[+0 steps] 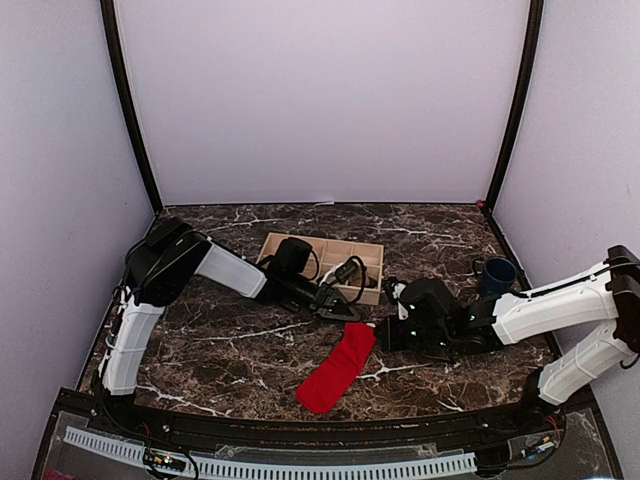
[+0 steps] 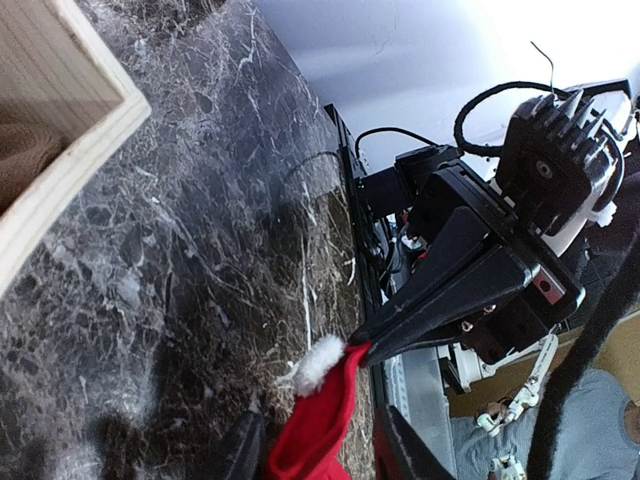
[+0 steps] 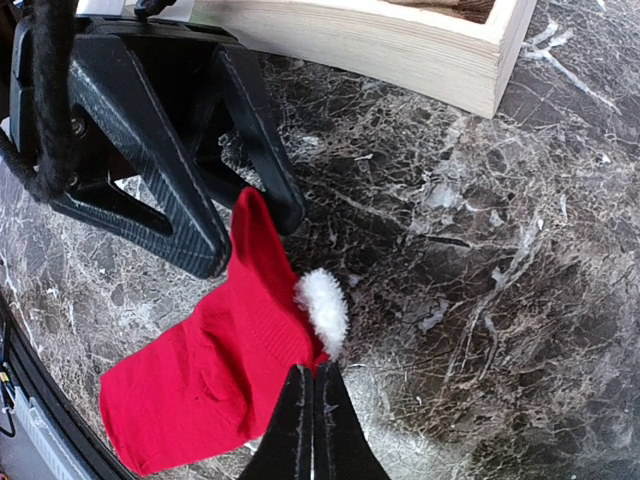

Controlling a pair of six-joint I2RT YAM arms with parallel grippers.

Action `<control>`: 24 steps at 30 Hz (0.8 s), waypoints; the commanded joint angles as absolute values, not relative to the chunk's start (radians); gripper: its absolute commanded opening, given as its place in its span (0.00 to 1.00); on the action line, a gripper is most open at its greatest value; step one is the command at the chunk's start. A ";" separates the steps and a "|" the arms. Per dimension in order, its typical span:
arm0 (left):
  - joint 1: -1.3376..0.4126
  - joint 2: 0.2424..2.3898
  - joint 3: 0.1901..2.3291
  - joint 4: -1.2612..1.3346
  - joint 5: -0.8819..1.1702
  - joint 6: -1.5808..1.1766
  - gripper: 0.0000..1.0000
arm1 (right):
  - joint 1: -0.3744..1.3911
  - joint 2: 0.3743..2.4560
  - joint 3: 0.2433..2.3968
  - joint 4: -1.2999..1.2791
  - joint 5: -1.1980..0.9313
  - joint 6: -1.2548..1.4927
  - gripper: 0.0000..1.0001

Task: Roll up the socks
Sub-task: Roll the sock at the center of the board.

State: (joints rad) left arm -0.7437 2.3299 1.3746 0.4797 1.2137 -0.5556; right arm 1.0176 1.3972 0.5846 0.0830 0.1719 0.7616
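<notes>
Right jaws are pressed together, pinching the red sock (image 3: 220, 370) at its edge just beside a white fluffy tuft (image 3: 322, 303). Left jaws are spread, one on each side of the sock's raised corner, not closed on it. The rest of the sock lies flat on the dark marble table (image 1: 230, 350), stretching toward the near edge, between the two arms. A wooden box (image 3: 400, 60) sits just behind the left jaws, and a blue mug (image 1: 497, 275) stands well apart on the right.
</notes>
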 commanded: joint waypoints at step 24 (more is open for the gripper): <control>-0.734 2.341 1.386 0.375 1.261 -0.467 0.24 | 0.986 1.423 0.596 0.137 0.164 0.766 0.00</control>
State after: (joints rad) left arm -0.7349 2.3379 1.3746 0.4156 1.2385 -0.5098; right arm 0.9985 1.4120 0.5846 0.0956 0.1715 0.7647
